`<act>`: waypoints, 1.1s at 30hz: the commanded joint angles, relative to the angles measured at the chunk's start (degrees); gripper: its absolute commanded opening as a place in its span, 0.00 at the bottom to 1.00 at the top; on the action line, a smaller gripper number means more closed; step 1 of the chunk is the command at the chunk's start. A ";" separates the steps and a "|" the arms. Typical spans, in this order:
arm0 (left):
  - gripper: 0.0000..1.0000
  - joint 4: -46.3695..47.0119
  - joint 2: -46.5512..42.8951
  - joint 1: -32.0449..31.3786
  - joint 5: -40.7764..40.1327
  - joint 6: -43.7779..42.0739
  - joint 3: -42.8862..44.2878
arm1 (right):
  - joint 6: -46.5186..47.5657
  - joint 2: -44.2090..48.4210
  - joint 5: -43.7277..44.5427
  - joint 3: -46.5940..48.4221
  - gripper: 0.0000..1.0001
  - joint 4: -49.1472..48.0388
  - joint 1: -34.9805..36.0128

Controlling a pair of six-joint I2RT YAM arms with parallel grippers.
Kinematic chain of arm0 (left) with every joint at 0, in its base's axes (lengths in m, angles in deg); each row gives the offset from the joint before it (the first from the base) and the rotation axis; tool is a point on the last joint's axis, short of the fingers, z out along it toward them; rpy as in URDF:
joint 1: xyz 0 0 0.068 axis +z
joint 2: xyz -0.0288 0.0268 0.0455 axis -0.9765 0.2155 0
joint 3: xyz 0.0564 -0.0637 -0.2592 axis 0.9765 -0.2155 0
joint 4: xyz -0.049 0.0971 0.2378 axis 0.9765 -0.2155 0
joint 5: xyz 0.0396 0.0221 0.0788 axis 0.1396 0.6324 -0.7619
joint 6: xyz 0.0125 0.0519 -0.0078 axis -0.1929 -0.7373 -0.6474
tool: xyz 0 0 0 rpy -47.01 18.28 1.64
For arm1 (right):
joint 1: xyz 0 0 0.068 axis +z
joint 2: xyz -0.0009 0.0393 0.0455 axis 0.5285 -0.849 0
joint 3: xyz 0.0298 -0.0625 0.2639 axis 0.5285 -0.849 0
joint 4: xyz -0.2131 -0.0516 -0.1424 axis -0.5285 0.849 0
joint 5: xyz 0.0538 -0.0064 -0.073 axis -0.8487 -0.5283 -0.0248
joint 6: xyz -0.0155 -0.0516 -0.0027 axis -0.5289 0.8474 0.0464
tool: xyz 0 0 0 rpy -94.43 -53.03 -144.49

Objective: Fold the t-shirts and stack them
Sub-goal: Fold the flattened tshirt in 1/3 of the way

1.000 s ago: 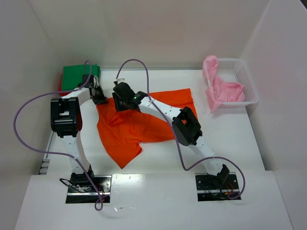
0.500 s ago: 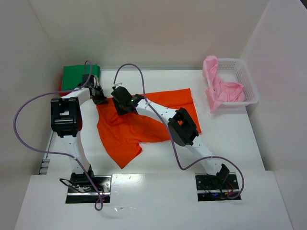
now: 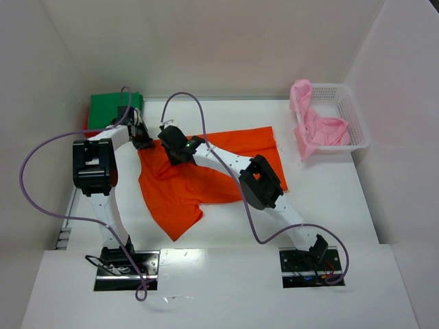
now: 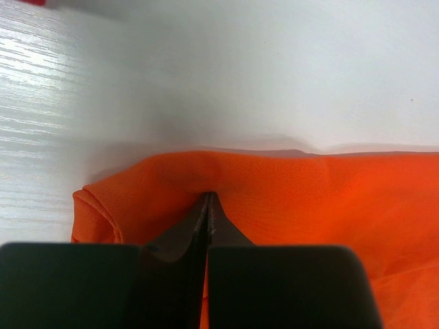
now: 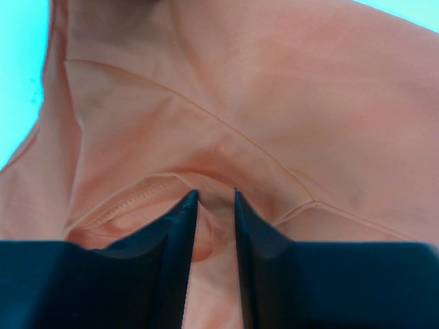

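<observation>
The white plastic lattice basket [image 3: 357,118] stands at 2 o'clock on the white table [image 3: 329,199]. The pale pink soft cloth t-shirt [image 3: 319,130] lies crumpled in it, and part of the shirt hangs over the basket's rim on the 9 o'clock side. At 10 o'clock, in the far corner, the green t-shirt [image 3: 110,110] lies folded flat.

The bright orange t-shirt [image 3: 185,192] is spread in the middle of the table, with wrinkles, and one sleeve points toward 7 o'clock. The left gripper [image 4: 209,199] sits at the shirt's 10 o'clock corner. Its jaws are pressed together and pinch the folded edge of the orange cloth. The right gripper [image 5: 214,195] is just beside it, toward 3 o'clock, in from the far edge of the same shirt. Its fingers stand a little apart, with a ridge of the collar seam between them. Whether they already squeeze this ridge, I cannot tell.

Compared with one second ago, the right gripper has moved down, and its fingers have come closer together. The left arm, the basket and the green shirt are in the same places as before.
</observation>
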 commanded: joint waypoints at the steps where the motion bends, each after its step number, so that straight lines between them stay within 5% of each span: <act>1: 0.02 -0.97 1.50 0.04 -0.39 -1.60 1.22 | 0.92 -1.70 1.86 -0.29 0.25 -0.53 0.53; 8: 0.00 -1.50 2.03 0.04 -1.53 -1.60 1.74 | 0.22 -2.23 2.38 -1.96 0.00 -0.53 0.53; 33: 0.00 -2.11 3.61 0.04 -3.11 -1.60 3.94 | -5.23 13.23 -5.26 -24.89 0.00 -6.59 3.70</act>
